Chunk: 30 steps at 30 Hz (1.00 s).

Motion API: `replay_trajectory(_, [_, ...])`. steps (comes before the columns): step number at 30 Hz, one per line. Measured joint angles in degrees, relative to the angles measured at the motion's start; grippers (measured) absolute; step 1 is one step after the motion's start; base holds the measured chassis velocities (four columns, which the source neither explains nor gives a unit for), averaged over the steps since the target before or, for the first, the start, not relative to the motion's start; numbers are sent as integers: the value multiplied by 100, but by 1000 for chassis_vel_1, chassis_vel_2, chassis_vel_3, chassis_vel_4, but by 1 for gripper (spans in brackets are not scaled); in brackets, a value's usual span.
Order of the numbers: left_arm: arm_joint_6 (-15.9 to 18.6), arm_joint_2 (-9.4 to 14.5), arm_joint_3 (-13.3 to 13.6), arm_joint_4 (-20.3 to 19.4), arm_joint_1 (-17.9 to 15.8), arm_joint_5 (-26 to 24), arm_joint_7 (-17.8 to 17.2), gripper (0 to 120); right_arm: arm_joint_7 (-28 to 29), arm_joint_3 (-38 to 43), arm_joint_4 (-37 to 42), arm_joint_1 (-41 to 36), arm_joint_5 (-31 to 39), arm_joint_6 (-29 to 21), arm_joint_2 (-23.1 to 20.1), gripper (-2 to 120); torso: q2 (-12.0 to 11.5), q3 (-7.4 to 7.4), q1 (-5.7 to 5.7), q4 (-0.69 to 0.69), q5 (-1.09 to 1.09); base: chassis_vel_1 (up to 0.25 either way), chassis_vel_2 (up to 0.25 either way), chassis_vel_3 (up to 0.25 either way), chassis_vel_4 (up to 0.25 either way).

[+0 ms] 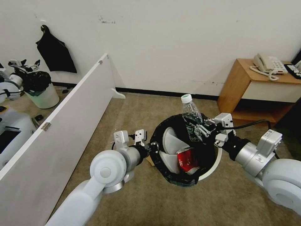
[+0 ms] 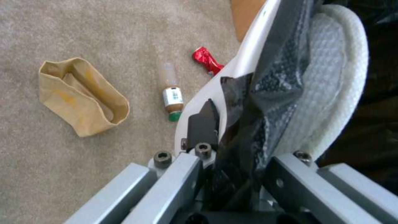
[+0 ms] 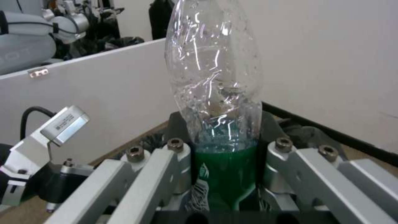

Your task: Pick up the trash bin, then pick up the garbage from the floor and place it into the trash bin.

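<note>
While clamped on the trash bin (image 1: 210,169) rim, left gripper (image 1: 152,147) holds it off the carpet (image 1: 219,201); right gripper (image 1: 200,130) grips a clear bottle (image 1: 190,117) upright over the opening. Seen from left wrist: paper bag (image 2: 83,96), small bottle (image 2: 172,101), crushed red can (image 2: 206,59) on open carpet.

Beige carpeted floor (image 2: 83,25) carries the things. In the left wrist view, a tan paper bag (image 2: 83,96) lies open at centre left, a small bottle (image 2: 172,96) lies on its side near the middle, and a crushed red can (image 2: 206,59) lies just above it, to the right.
</note>
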Motion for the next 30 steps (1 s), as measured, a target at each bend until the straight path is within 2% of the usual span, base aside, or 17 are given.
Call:
replay_trajectory(4, [0, -39, 0, 2, -11, 2, 0, 1, -3, -6, -2, 0, 1, 2, -1, 25, 0, 0, 0, 0, 0, 0, 0, 0, 0])
replay_trajectory(9, [-2, -83, 9, 29, -36, 4, 0, 1, -20, -17, 5, -17, -1, 2, -1, 47, 0, 0, 0, 0, 0, 0, 0, 0, 0])
replay_trajectory(13, [-3, -131, 24, 51, -66, 0, 0, 1, -41, -49, 5, -33, -22, 0, 3, 55, 0, 0, 0, 0, 0, 0, 0, 0, 0])
replay_trajectory(14, [-7, -137, 29, 54, -80, -7, -1, 1, -59, -64, -9, -47, -40, -3, 11, 61, 0, 0, 0, 0, 0, 0, 0, 0, 0])
replay_trajectory(20, [-21, -121, 30, 56, -107, -30, -1, 1, -90, -104, -40, -50, -62, -12, 45, 69, 0, 0, 0, 0, 0, 0, 0, 0, 0])
replay_trajectory(30, [-40, -109, 31, 61, -142, -60, -2, 1, -133, -129, -83, -61, -87, -19, 78, 70, 0, 0, 0, 0, 0, 0, 0, 0, 0])
